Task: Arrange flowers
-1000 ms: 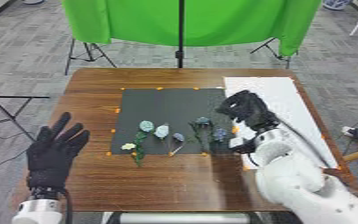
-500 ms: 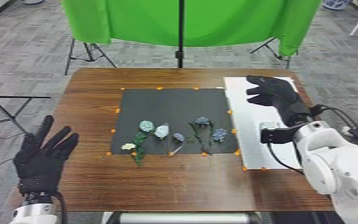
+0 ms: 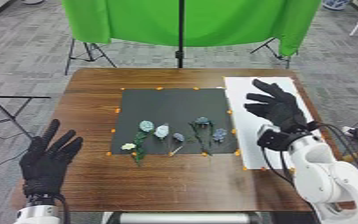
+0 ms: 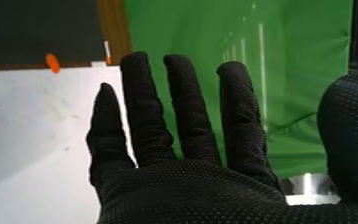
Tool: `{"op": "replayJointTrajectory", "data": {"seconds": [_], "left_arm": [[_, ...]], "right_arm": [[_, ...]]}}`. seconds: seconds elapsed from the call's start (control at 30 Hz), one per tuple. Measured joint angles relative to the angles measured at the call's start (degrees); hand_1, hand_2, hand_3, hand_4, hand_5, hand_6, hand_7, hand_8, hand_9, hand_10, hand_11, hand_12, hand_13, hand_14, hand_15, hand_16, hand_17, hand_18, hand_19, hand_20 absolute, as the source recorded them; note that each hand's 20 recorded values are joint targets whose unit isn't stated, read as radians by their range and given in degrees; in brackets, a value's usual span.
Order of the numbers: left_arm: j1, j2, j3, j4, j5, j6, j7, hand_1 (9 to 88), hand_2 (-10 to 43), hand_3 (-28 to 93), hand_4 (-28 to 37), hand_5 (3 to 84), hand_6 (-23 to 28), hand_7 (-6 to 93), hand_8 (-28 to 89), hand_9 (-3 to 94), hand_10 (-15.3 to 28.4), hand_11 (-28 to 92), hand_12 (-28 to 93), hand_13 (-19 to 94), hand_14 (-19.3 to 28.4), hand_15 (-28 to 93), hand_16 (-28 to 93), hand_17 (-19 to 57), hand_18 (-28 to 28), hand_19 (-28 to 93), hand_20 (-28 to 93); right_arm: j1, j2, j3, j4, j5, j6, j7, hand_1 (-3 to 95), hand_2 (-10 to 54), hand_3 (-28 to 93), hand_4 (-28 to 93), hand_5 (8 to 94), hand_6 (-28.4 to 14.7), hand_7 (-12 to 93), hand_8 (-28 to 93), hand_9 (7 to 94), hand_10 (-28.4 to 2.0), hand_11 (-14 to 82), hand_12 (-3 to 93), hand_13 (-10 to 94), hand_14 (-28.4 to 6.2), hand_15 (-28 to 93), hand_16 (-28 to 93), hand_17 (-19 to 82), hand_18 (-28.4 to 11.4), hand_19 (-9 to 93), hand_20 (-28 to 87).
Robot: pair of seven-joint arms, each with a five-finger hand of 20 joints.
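Because their stems look thin, the flowers point(image 3: 161, 131) should handle as light and flexible, blossoms easily crushed; best hold, a gentle pinch mid-stem; flowers lie on the near half of the dark mat point(image 3: 171, 102), left of and nearer than the right hand point(image 3: 282, 112), well apart; that hand wide, empty, over the white sheet point(image 3: 239, 92); left hand point(image 3: 44, 167) mostly closed, empty, left of the mat.

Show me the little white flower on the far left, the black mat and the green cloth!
White flower point(image 3: 128, 146): head view, on its bloom.
Mat point(image 3: 164, 104): head view, on a bare part beyond the flowers.
Cloth point(image 3: 131, 22): head view, on its left part, left of the black pole.
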Motion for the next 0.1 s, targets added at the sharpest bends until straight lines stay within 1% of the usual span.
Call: {"op": "replayJointTrajectory", "data": {"seconds": [0.1], "left_arm": [[-0.12,-0.19,-0.31,0.09,0.29,-0.38,-0.53,14.2,7.7,76,-28.3,35.5,3.4,10.7,-10,35.3,18.3,21,12,25,27.4,49,-7,-9.1,27.9,54,14]], "right_arm": [[-0.19,0.04,-0.01,0.29,0.0,0.06,-0.19,17.2,2.9,74,-28,45.9,4.7,13,-13,49.3,-14.5,14.7,13.6,35,-18.5,42,13,0,-23.3,52,25]]}}
